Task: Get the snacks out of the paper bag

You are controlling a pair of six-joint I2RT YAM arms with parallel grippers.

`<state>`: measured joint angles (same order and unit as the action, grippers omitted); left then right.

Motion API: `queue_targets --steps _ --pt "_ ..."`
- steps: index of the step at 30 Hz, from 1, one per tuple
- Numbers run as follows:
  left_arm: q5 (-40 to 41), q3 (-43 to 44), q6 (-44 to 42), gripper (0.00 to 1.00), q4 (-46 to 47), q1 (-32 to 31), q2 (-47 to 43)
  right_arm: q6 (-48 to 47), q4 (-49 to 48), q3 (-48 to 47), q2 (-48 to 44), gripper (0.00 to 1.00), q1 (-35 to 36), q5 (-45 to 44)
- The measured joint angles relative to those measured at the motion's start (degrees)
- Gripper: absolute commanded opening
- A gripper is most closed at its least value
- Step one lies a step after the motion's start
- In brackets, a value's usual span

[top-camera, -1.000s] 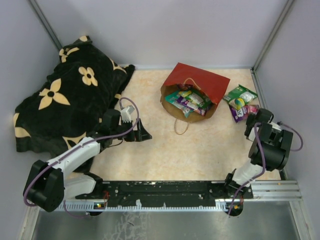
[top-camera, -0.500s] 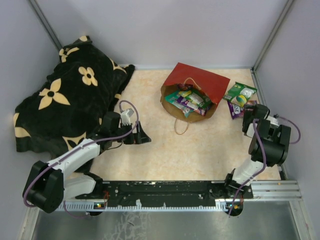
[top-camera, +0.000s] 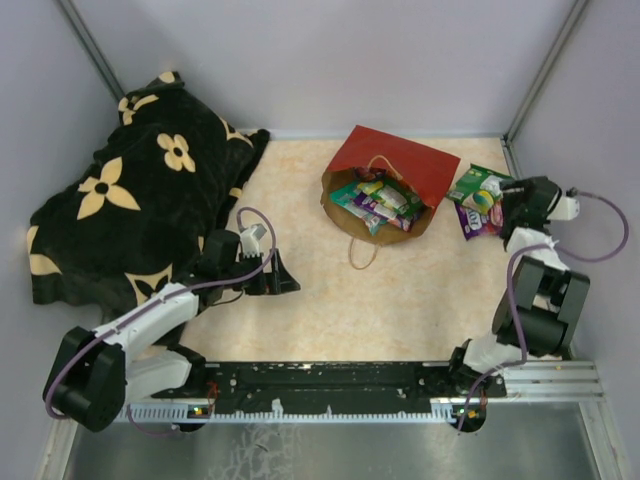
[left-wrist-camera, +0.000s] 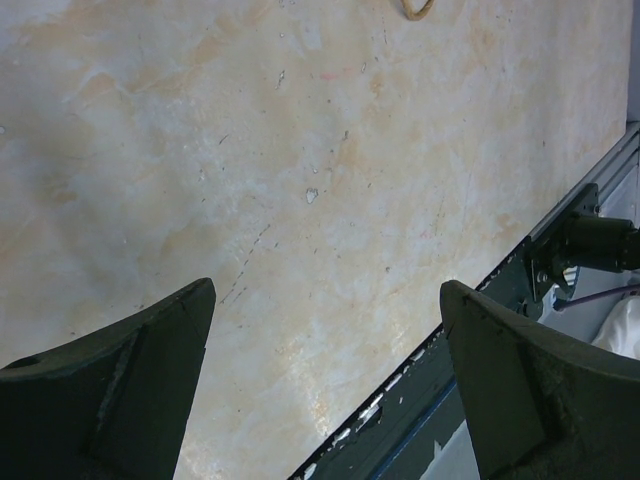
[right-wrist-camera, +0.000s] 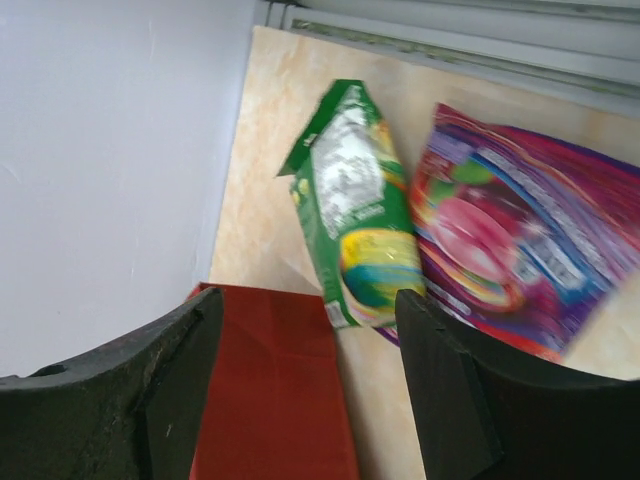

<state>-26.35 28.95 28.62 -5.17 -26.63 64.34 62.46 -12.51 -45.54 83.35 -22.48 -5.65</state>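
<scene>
The red paper bag (top-camera: 400,165) lies on its side at the back of the table, its mouth toward me. Several snacks (top-camera: 378,203) show inside the mouth. A green packet (top-camera: 480,186) and a purple-pink packet (top-camera: 478,219) lie on the table right of the bag. My right gripper (top-camera: 510,207) hovers open just right of these two, holding nothing. In the right wrist view the green packet (right-wrist-camera: 355,200), the purple-pink packet (right-wrist-camera: 520,250) and the bag (right-wrist-camera: 275,390) lie beyond my open right gripper (right-wrist-camera: 310,300). My left gripper (top-camera: 282,272) (left-wrist-camera: 328,290) stands open over bare table.
A black blanket with cream flowers (top-camera: 130,190) covers the back left corner. The bag's cord handle (top-camera: 360,255) loops out onto the table. Walls close in on the left, back and right. The arms' base rail (top-camera: 330,378) runs along the near edge.
My right gripper has opened and let go of the purple-pink packet, which now lies next to the green one. The right wrist has swung back and up. The left arm shifted slightly.
</scene>
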Motion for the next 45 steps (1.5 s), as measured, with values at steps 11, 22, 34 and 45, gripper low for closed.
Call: queue_targets --steps 11,22,34,45 --pt "-0.02 -2.62 0.02 0.99 -0.42 0.00 -4.68 -6.08 8.48 -20.87 22.73 0.67 -0.37 5.46" --pt "-0.70 -4.74 0.33 0.99 0.48 0.00 -4.98 -12.87 9.44 -36.22 38.32 0.52 -1.05 13.84" --pt "-1.27 -4.74 0.28 0.99 1.29 0.00 -4.04 -12.37 2.12 -32.83 39.08 0.09 -1.29 19.19" --pt "-1.25 -4.74 0.31 0.99 1.18 0.00 -5.14 -6.91 -2.05 -31.32 35.89 0.04 -1.49 18.64"
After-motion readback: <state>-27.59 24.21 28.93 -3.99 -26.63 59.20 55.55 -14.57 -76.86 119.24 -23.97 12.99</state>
